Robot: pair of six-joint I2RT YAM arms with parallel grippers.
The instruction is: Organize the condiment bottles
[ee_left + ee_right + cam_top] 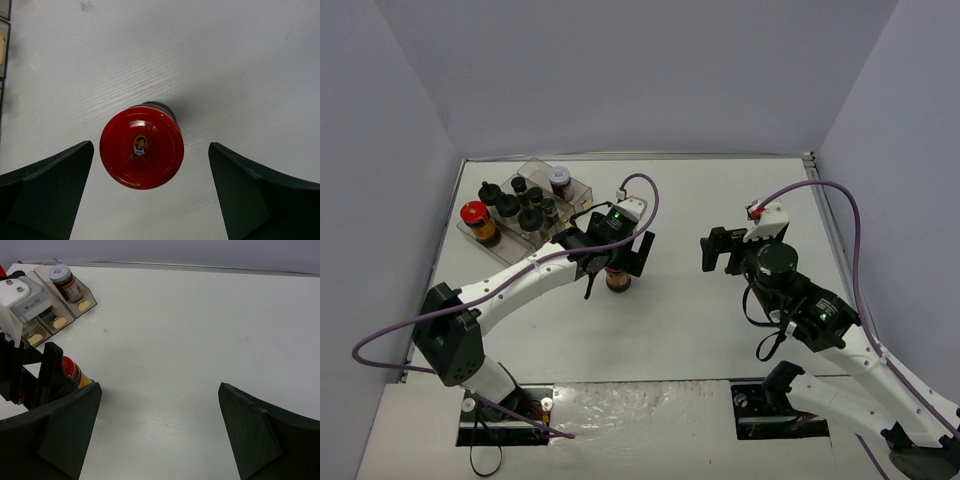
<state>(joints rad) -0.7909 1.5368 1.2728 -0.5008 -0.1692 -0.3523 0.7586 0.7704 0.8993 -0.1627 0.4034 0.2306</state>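
A red-lidded jar (pixel 617 282) with orange-brown contents stands upright on the white table; its lid (pixel 141 148) fills the middle of the left wrist view. My left gripper (pixel 615 265) hovers right above it, open, with its fingers (pixel 47 192) either side of the lid and apart from it. The other jars stand in the clear tray (pixel 578 190) at the back left: a second red-lidded jar (pixel 475 216), several black-capped jars (pixel 530 217) and a white-lidded jar (pixel 559 177), which also shows in the right wrist view (pixel 64 280). My right gripper (pixel 718 250) is open and empty over bare table.
Grey walls enclose the table on three sides. The left arm's wrist (pixel 25 300) stands between my right gripper (pixel 160 387) and the tray, partly hiding the loose jar (pixel 75 374). Purple cables loop above both arms.
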